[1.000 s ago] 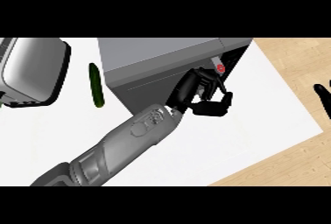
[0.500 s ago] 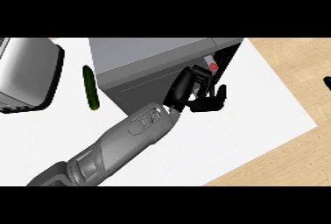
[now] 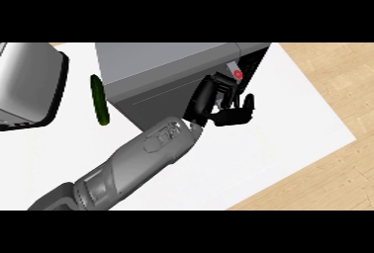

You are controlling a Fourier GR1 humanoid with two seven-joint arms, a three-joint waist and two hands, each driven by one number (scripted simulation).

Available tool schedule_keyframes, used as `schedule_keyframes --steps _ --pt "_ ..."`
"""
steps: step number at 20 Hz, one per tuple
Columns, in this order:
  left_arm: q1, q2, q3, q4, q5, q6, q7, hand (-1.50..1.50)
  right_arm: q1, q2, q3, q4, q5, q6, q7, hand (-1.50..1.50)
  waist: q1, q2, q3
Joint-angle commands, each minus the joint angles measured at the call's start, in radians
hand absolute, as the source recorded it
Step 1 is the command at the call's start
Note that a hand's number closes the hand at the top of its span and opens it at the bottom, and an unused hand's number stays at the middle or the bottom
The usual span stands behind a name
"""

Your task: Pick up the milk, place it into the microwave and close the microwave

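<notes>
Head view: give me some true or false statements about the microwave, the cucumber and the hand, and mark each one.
1. A green cucumber lies on the counter, left of the microwave. True.
2. The left hand is touching the cucumber. False: it is at the microwave's right end, apart from the cucumber.
3. The milk, white with a red mark, shows just above the left hand, at the microwave. True.
4. The counter is black. False: it is white, with a wood surface beyond its right edge.
</notes>
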Motion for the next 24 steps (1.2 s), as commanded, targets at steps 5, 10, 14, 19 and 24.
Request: schedule_keyframes --steps 5,10,14,19,24 --pt "-0.097 -0.041 0.013 0.057 0.022 0.014 0.004 1.5 -0.024 -0.045 -0.036 0.017 -0.02 0.019 0.02 -1.5 -0.035 0.014 0.004" --pt "-0.095 -0.041 0.002 0.055 0.03 0.032 -0.006 1.5 -0.035 -0.051 -0.043 0.03 -0.057 0.034 0.032 -1.5 -0.04 0.019 0.005" --pt "-0.098 -0.041 0.001 0.052 0.04 0.047 -0.012 1.5 -0.057 -0.071 -0.056 0.024 -0.078 0.041 0.045 -1.5 -0.042 0.013 0.003" --pt "-0.098 -0.041 -0.007 0.048 0.052 0.057 -0.015 1.5 -0.069 -0.075 -0.065 0.042 -0.103 0.045 0.053 -1.5 -0.038 0.016 0.004" --pt "-0.041 -0.042 0.091 0.1 0.11 0.205 -0.007 1.5 -0.062 -0.078 -0.076 0.049 -0.124 0.048 0.058 -1.5 0.007 0.013 0.003"
